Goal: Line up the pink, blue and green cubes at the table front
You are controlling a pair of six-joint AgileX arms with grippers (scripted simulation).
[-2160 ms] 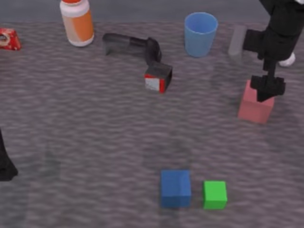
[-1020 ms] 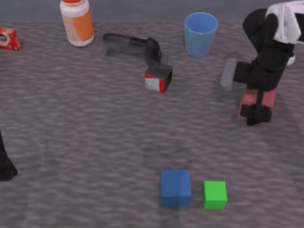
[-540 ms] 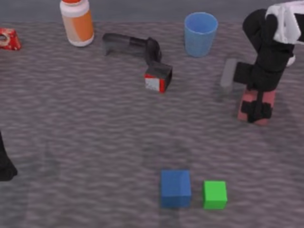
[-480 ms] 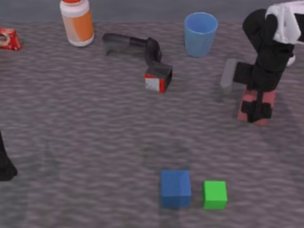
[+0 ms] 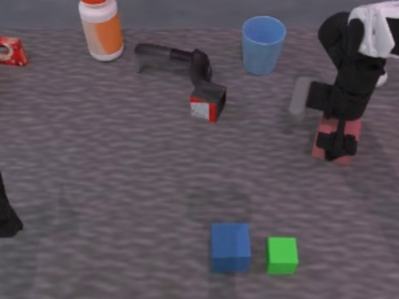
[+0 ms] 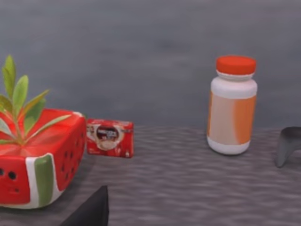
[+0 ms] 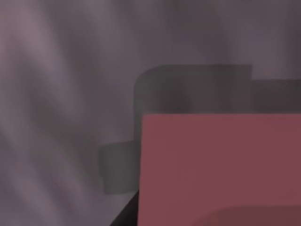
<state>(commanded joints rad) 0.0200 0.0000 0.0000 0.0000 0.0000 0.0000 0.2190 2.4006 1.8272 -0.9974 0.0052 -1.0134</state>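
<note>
The pale pink cube stands at the right of the table, well behind the other two. My right gripper comes down over it from above and is shut on it. In the right wrist view the pink cube fills the lower right, with one dark finger pressed against its side. The blue cube and the smaller green cube sit side by side near the front edge, a small gap between them. My left gripper is parked at the left edge, open.
Along the back stand an orange-and-white bottle, a dark grey angled tool, a blue cup and a red packet. A red, white and black box sits mid-table. A watermelon planter is by the left arm.
The right gripper came down over the pink cube and drew in against its sides; in the last half second nothing has visibly moved. The left arm stayed parked.
</note>
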